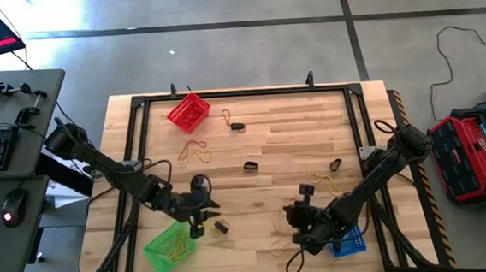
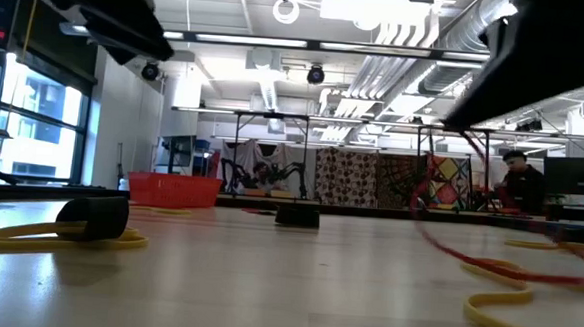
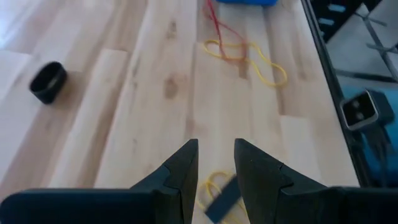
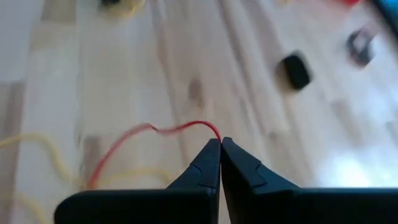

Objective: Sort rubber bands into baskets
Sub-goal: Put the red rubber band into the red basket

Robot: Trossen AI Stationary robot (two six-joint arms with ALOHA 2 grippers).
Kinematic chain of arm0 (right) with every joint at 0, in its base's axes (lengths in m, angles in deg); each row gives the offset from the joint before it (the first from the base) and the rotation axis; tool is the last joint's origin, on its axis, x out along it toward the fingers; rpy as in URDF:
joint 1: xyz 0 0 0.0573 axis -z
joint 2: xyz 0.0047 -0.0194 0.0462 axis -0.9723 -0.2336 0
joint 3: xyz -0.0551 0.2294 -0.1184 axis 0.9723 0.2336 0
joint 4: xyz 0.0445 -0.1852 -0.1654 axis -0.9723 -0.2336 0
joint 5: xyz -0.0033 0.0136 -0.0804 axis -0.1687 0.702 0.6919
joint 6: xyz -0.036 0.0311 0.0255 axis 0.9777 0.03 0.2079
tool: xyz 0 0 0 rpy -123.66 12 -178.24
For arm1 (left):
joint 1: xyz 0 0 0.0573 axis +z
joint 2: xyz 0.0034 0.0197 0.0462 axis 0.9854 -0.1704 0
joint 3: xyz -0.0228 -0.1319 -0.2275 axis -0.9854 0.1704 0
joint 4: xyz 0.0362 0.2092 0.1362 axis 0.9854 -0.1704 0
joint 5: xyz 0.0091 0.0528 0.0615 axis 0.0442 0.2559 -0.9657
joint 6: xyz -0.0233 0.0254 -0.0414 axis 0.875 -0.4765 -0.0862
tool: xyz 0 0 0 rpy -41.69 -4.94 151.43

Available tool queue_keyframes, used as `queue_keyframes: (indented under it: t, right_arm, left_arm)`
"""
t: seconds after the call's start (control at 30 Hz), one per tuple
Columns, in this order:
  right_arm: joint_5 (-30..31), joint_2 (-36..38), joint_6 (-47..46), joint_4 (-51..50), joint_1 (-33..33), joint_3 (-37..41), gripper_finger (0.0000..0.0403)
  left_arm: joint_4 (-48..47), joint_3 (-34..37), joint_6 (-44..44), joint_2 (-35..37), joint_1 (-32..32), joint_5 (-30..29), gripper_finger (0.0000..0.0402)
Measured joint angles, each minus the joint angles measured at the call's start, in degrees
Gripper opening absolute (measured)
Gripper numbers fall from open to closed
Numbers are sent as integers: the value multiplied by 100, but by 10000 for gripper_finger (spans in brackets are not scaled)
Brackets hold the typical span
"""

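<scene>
My right gripper (image 1: 303, 223) hangs near the table's near edge, left of the blue basket (image 1: 348, 243), and is shut on a reddish-orange rubber band (image 4: 149, 129). My left gripper (image 1: 199, 211) is open just right of the green basket (image 1: 168, 247), which holds yellow bands. In the left wrist view its fingers (image 3: 216, 155) stand above a yellow band and a black band (image 3: 221, 200) on the wood, touching neither. The red basket (image 1: 188, 111) stands at the far left of the table. My right gripper pinches one bend of the reddish-orange band (image 4: 212, 129) between the very tips of its two shut fingers. The fingers come slanting down from above. The rest of the band trails away from the tips, slack, toward the table (image 2: 487, 260).
Loose bands lie on the wood: yellow ones (image 1: 197, 149) (image 1: 323, 182) (image 2: 524, 316), black ones (image 1: 250, 165) (image 1: 335, 165) (image 1: 237, 127) (image 3: 48, 81). A red and black machine (image 1: 472, 156) stands on the floor to the right. A person (image 2: 521, 181) sits far behind the table.
</scene>
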Motion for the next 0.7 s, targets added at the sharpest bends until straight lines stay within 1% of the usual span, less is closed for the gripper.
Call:
queue_keyframes:
  t: [0.1,0.2,0.33,0.5,0.7]
  right_arm:
    - [468,0,351,267,10,-1,0]
    - [729,0,610,546,66,-1,0]
    - [775,0,949,832,224,-2,0]
    - [773,2,1230,1034,436,-2,0]
    - [755,2,1302,1092,577,-2,0]
  left_arm:
    - [164,1,-42,0,193,-4,97]
    - [409,-1,-46,-14,371,28,97]
    - [774,1,-251,-151,524,140,97]
    - [1603,-1,-790,-567,659,181,97]
    - [2420,-3,-989,-1058,798,166,98]
